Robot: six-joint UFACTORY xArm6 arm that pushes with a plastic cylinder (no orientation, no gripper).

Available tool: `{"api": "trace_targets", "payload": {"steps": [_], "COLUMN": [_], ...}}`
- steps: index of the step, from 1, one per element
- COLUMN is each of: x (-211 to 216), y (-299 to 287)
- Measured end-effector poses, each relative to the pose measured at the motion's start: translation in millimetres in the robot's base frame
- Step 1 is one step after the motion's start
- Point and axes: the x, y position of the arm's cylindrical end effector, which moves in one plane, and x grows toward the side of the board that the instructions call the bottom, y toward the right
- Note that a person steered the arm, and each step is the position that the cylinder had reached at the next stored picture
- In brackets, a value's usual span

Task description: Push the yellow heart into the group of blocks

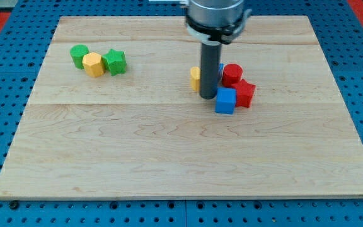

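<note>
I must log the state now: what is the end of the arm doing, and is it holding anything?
My tip: no claw, holds nothing; it stands just right of the yellow block and left of the blue cube.

The yellow heart (195,77) lies flat on the counter (169,151), only its left part showing; the rest is hidden behind the dark rod, so its heart outline can't be made out. It sits just to the view's left of the group of blocks: a blue cube (225,101) at the group's lower edge, a red cylinder-like block (233,73) at its top, and a second red block (246,93) touching the blue cube's right side. A sliver of another blue block (220,69) shows beside the rod.
</note>
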Motion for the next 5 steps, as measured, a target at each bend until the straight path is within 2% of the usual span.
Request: {"api": "trace_targets", "payload": {"steps": [1, 3, 4, 5], "x": [-2, -11, -50, -75], "y": [-8, -71, -101, -37]}}
